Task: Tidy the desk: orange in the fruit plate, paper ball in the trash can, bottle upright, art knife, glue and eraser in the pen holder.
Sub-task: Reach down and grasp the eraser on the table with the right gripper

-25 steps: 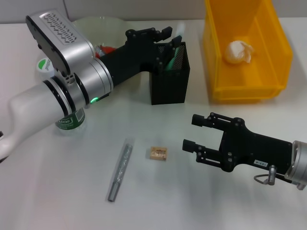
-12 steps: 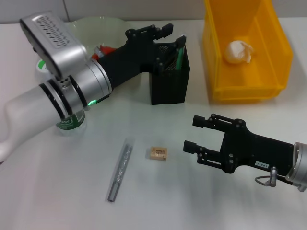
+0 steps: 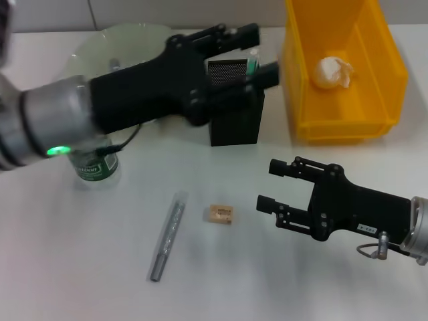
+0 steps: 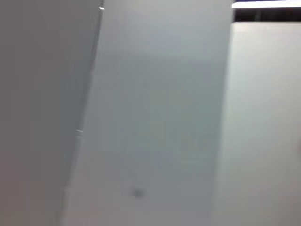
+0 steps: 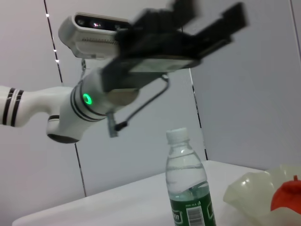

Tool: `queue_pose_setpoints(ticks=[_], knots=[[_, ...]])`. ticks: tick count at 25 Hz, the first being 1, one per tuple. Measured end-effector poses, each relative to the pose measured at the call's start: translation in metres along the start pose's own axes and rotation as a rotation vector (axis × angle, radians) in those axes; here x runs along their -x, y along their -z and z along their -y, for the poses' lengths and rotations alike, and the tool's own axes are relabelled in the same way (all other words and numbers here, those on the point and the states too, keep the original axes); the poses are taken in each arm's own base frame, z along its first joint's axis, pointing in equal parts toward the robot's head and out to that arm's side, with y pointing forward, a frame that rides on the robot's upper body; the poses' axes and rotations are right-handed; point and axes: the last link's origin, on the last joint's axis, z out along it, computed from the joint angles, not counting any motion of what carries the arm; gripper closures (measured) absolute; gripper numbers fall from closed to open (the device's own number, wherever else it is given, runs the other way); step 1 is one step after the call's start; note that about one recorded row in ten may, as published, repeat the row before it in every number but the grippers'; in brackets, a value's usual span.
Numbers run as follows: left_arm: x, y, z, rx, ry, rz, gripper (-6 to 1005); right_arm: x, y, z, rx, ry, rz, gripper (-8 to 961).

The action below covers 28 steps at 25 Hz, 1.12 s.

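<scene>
Left end effector (image 3: pixel 251 53): I'm seeing it raised over the pen holder (image 3: pixel 235 117), fingers spread, nothing between them. One finger is crossing the holder's front rim, the other is reaching toward the trash can (image 3: pixel 344 124). Arm is stretching across from the left side of the head view.
Right end effector (image 3: pixel 273 185): I'm seeing it low over the worktop (image 3: pixel 87 267), fingers spread wide, empty, pointing at the eraser (image 3: pixel 220 214), near it but apart.
Eraser: lying flat on the worktop, between the grey stick and the right end effector.
Grey stick (image 3: pixel 167 236): slim metallic rod, prob. the art knife, lying on the worktop just left of the eraser, not touching it.
Pen holder: standing upright mid-worktop w/ a green item (image 3: pixel 250 65) poking out of the top; can't tell what it is.
Paper ball (image 3: pixel 333 72): sitting inside the trash can, on its floor toward the front.
Trash can: at the right of the worktop, beside the pen holder w/ a gap between.
Bottle (image 5: pixel 189 186): standing upright in the right wrist view, cap on top; in the head view only its lower part w/ the green label is showing under the left arm.
Fruit plate (image 3: pixel 100 43): at the back left, behind the left arm, partly hidden.
Orange (image 5: pixel 287 196): a red-orange patch is showing in the plate in the right wrist view; in the head view the arm is covering it.
Left wrist view: only blurred grey surfaces, nothing I can name.
</scene>
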Motion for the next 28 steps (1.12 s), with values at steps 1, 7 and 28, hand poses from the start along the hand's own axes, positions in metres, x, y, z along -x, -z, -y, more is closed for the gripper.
queue_pose_setpoints(ticks=[1,7,28], knots=[[-0.004,0.007,-0.003,0.040,0.023,0.005,386,0.000,0.000,0.000,0.002,0.001,0.002,277],[-0.020,0.047,-0.018,0.170,0.045,0.048,347,0.004,0.002,0.003,-0.006,0.014,0.012,277],[0.028,0.080,-0.020,0.037,0.055,0.370,335,0.013,0.009,0.003,0.004,0.030,0.043,279]])
